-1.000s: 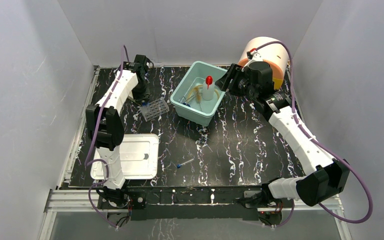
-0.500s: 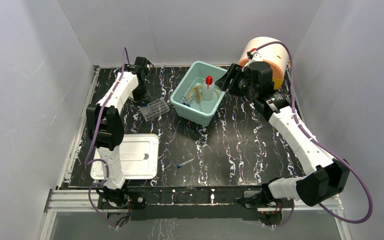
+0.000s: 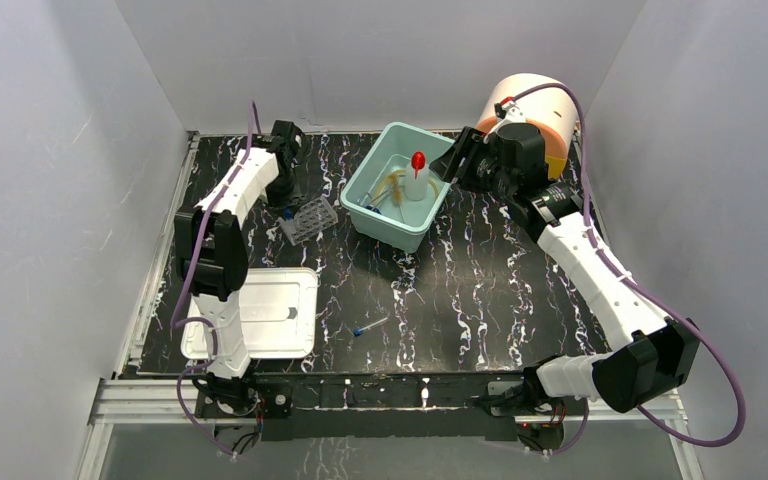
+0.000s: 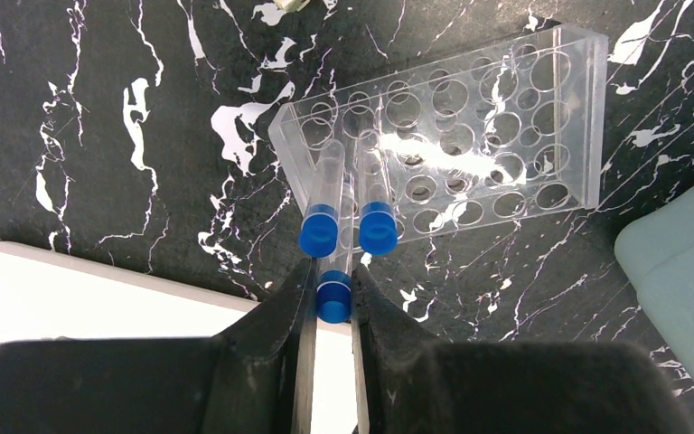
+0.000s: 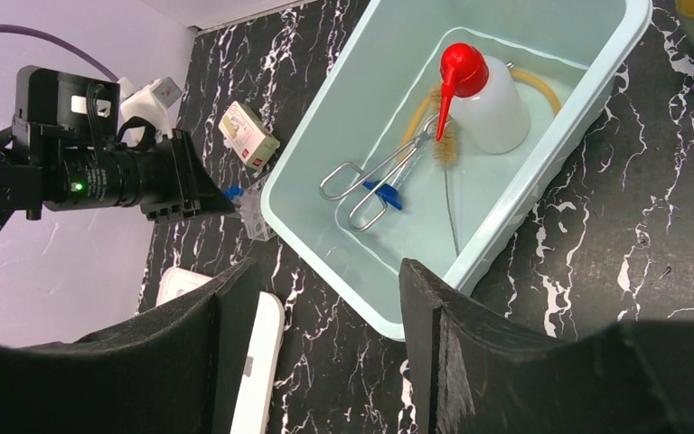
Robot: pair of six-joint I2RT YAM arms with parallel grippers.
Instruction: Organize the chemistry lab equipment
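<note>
In the left wrist view my left gripper (image 4: 333, 273) is shut on a thin blue-capped tube (image 4: 333, 297), held just off the near corner of the clear tube rack (image 4: 470, 136). Two more blue-capped tubes (image 4: 319, 231) stand in that corner of the rack. One loose tube (image 3: 370, 326) lies on the black table. My right gripper (image 5: 325, 271) hangs open and empty over the right rim of the teal bin (image 5: 542, 172). The bin holds the red-nozzled wash bottle (image 5: 492, 104), metal tongs (image 5: 370, 181), tan tubing (image 5: 538, 81) and a small blue cap (image 5: 385, 194).
A white tray (image 3: 270, 312) lies at the front left, in front of the left fingers. An orange and white cylinder (image 3: 532, 105) stands at the back right, behind the right wrist. A small white box (image 5: 248, 136) sits by the back wall. Grey walls close the table in.
The left wrist has come down a little, with the tube still in its jaws. The right arm and the bin have not moved.
</note>
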